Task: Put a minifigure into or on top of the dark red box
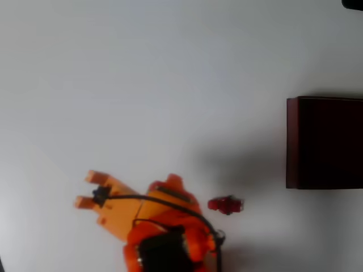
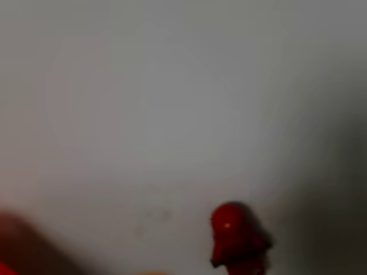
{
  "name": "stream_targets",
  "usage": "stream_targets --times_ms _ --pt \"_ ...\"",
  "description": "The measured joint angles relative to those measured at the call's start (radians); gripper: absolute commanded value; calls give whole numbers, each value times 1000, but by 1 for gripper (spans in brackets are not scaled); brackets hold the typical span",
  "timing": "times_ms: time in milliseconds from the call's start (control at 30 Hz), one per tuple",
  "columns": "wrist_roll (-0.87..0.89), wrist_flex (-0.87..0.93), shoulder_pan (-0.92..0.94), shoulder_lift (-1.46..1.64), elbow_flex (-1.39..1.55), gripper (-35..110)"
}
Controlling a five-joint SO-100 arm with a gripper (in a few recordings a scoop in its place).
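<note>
The minifigure (image 1: 226, 204) lies on its side on the white table, a tiny bright red figure with a pale end, just right of the orange arm's body. It also appears blurred and red low in the wrist view (image 2: 238, 242). The dark red box (image 1: 324, 141) stands at the right edge of the overhead view, its interior very dark, well apart from the minifigure. My orange gripper (image 1: 89, 189) points down, just left of the minifigure, with its two fingertips (image 1: 96, 177) part open and nothing between them.
The white table (image 1: 142, 85) stretches bare above and left of the arm. A black cable (image 1: 170, 205) runs over the arm's body. A blurred red shape (image 2: 17, 246) sits in the wrist view's lower left corner. A dark object (image 1: 353, 4) pokes in at the top right.
</note>
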Motion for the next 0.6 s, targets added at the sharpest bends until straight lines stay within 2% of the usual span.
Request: stream_targets --times_ms 333,600 --pt "-213 -66 319 0 52 26" --pt "-402 -279 405 5 222 25"
